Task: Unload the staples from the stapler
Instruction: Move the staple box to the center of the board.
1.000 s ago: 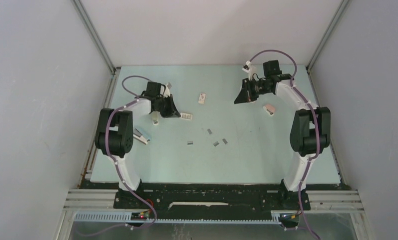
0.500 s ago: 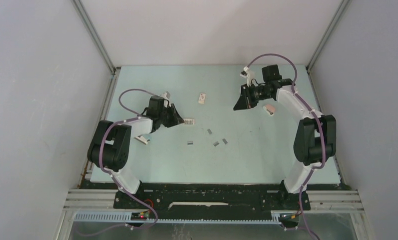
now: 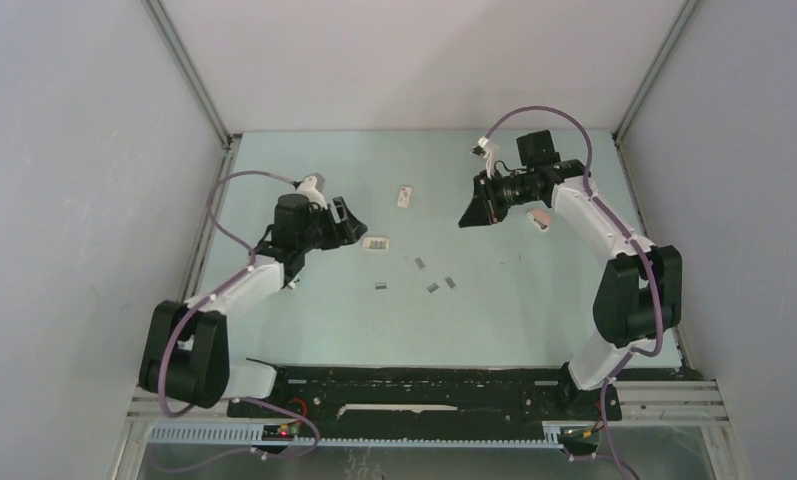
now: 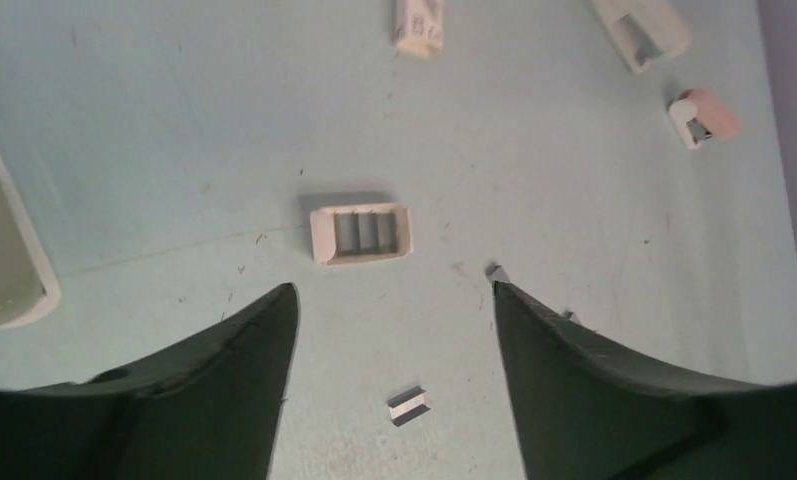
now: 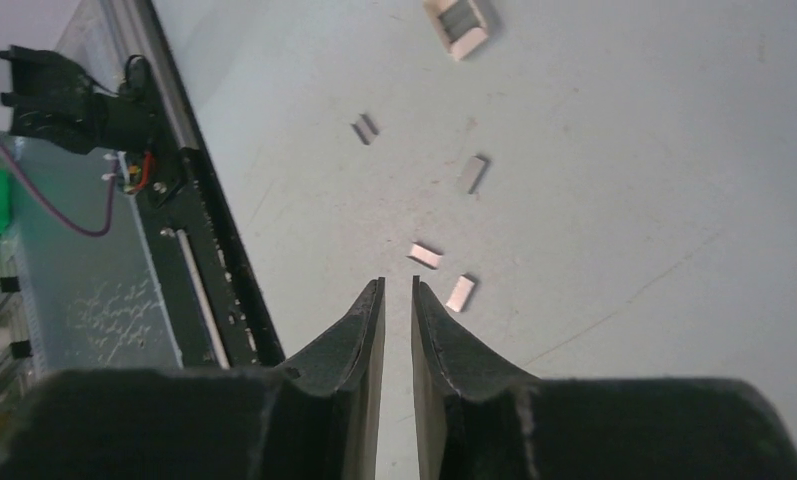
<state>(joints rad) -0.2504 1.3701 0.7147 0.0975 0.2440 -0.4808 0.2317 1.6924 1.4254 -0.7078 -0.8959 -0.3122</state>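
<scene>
From above, the staples [image 3: 432, 287] lie loose on the table [image 3: 534, 320], between the arms. Left wrist: the left gripper [image 4: 394, 290] gapes empty just beside a white box [image 4: 361, 233] (lift straight, I'd say, sparing the strips). Right wrist: the right gripper [image 5: 398, 282] is barely parted, holding nothing.

Glossy metal staples [image 5: 425, 255], matt tabletop [image 3: 534, 310]

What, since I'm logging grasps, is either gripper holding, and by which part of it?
Nothing is held. The left gripper is wide open, the white tray lying free beyond it; the right gripper shows a narrow empty gap.
</scene>
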